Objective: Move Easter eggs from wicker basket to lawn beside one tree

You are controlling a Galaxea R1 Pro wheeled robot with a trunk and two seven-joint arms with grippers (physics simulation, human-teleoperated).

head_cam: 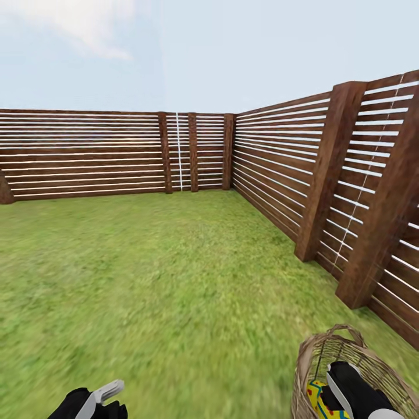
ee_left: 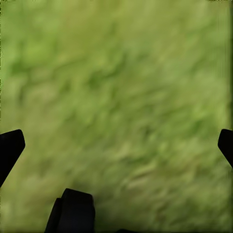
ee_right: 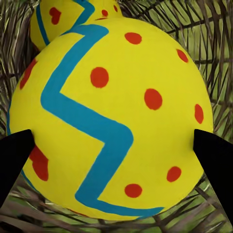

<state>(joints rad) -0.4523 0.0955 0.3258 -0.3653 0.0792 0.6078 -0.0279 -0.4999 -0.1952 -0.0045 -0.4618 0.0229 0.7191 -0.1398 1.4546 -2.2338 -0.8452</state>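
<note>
While the right pincer sits inside the wicker basket at five o'clock, its fingers flanking an Easter egg without clear contact, closing off-centre could squirt it away.

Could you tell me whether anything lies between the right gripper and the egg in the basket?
Nothing visible does. The right gripper is down inside the basket, its fingertips flanking the nearest egg with no obstruction between. A second egg lies behind it.
</note>
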